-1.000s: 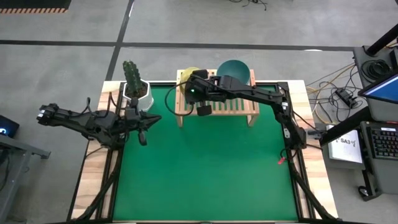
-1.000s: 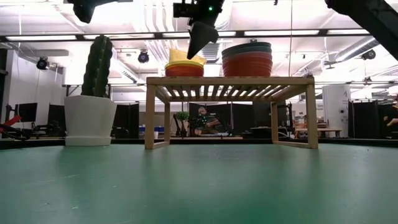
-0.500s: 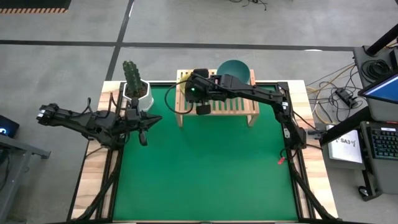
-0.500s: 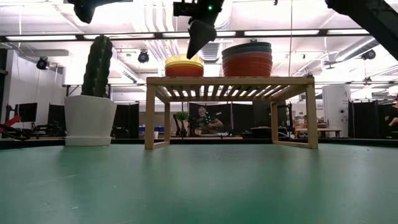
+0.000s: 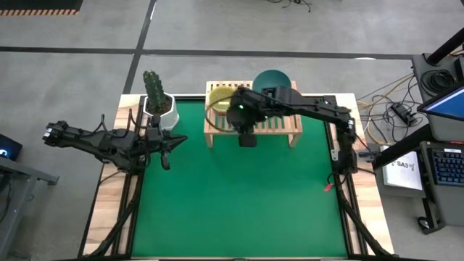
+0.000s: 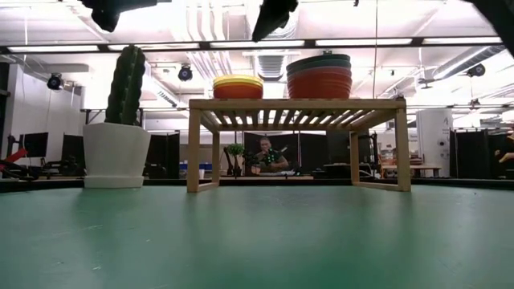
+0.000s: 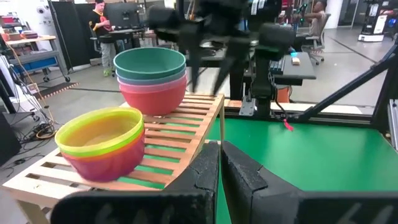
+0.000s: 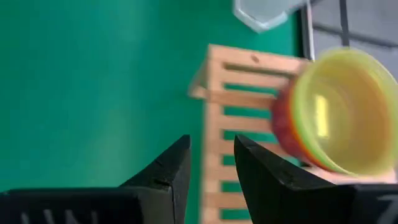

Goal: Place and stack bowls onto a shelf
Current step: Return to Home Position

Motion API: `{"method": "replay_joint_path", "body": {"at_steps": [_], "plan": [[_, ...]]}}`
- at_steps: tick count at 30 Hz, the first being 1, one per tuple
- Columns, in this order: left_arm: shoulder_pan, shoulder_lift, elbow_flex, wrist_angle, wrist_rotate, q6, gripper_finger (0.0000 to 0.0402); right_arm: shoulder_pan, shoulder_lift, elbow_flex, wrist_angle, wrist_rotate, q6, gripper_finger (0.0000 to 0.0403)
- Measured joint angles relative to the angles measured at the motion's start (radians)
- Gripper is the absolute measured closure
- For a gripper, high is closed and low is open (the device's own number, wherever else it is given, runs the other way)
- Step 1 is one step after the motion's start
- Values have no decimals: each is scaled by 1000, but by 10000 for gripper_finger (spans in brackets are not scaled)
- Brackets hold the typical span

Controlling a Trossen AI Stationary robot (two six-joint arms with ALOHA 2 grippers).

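Two stacks on shelf [image 5: 275, 125] at worktop [image 5: 239, 203] far edge: yellow-topped stack [image 5: 220, 96], teal-topped stack [image 5: 274, 78]. Right end effector [image 5: 246, 138] above shelf's front rail, slightly spread, empty; left end effector [image 5: 165, 154] near left edge, pressed together. We judge bowls light, stiff, slick; we'd pinch rim wall.

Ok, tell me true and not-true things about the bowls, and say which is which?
The yellow bowl tops the stack nearer the cactus. True.
The right gripper holds a bowl. False: it is empty and open, above the front edge of the shelf.
The teal bowl sits under the shelf. False: it tops the other stack on the shelf.
The cactus stands beside the shelf, not on it. True.
The left gripper waits by the cactus. True.
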Motion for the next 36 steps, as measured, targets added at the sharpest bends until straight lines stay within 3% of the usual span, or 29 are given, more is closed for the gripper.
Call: {"method": "replay_joint_path", "body": {"at_steps": [12, 20, 27, 30, 36], "plan": [[0, -89, -81, 7, 35, 58, 402, 83, -433, -801, 600, -62, 20, 330], [0, -169, -185, -2, 88, 116, 402, 83, -742, -1273, 958, -113, 84, 332], [0, -231, -279, 62, 168, 36, 402, 83, -987, -1574, 1136, -115, 109, 334], [0, -254, -345, 175, 172, 32, 402, 83, -1081, -1673, 1179, -119, 110, 333], [0, -286, -501, 427, 285, 52, 402, 83, -1268, -1838, 1234, -119, 123, 334]]}}
